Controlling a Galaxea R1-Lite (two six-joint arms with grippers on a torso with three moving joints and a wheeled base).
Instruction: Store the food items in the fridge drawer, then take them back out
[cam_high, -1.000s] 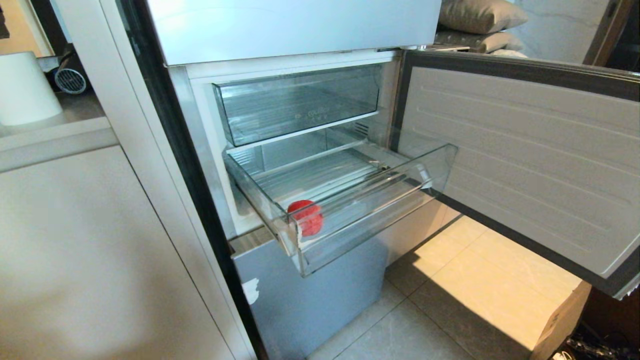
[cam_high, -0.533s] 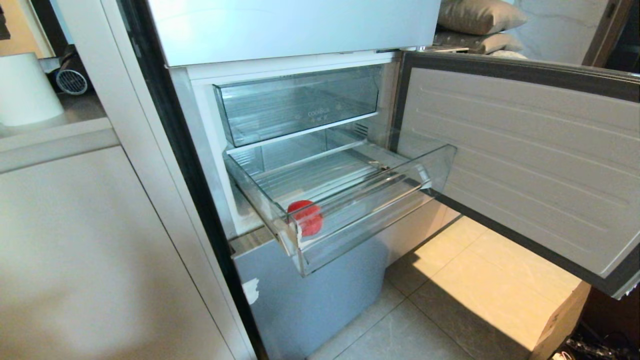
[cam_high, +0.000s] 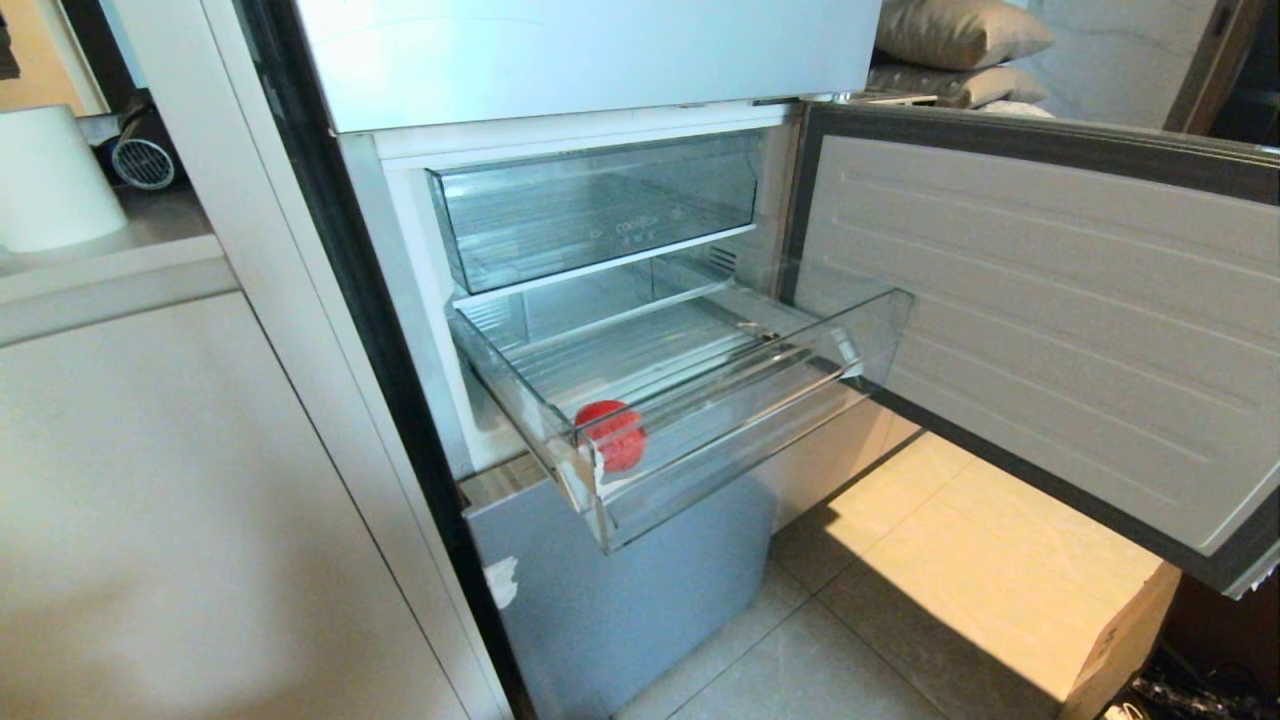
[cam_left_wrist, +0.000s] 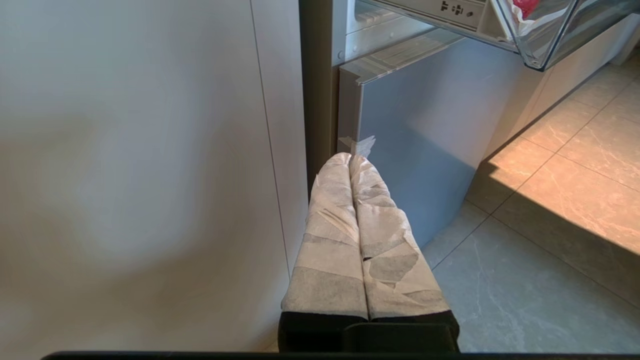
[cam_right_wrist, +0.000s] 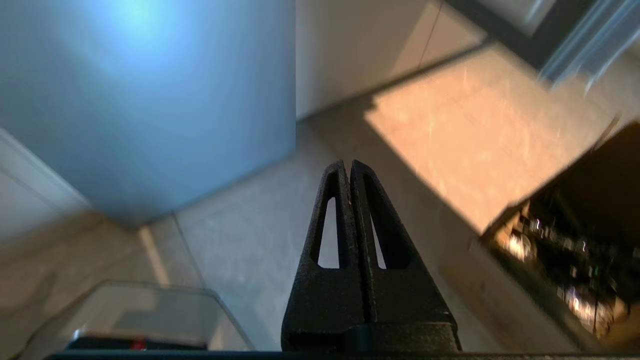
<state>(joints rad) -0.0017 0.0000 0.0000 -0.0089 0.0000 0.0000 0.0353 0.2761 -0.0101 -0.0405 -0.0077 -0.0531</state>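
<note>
1. Fridge (cam_high: 620, 600), pale-blue and glossy, stands with its wide door (cam_high: 1050, 330) swung open to the robot's right; that panel walls off the right side, so the open room for a reach is from the front and above.
2. Wide, shallow, clear plastic drawer (cam_high: 760, 400) with ribbed floor is pulled out over the tiled floor (cam_high: 900, 620); its thick front lip is the edge any reach must clear from above.
3. One round, smooth, red fruit-like piece (cam_high: 612, 435) lies in the drawer's front corner on the robot's left, close against the lip. A second piece is not visible.
4. Left claw (cam_left_wrist: 351, 159), wrapped in pale tape, is pressed closed and empty, low beside the fridge's bottom panel, below the drawer corner holding the fruit (cam_left_wrist: 525, 6); it looks the nearer.
5. Right claw (cam_right_wrist: 347, 167), black, is likewise closed and empty, pointing at the floor below the drawer.
</note>
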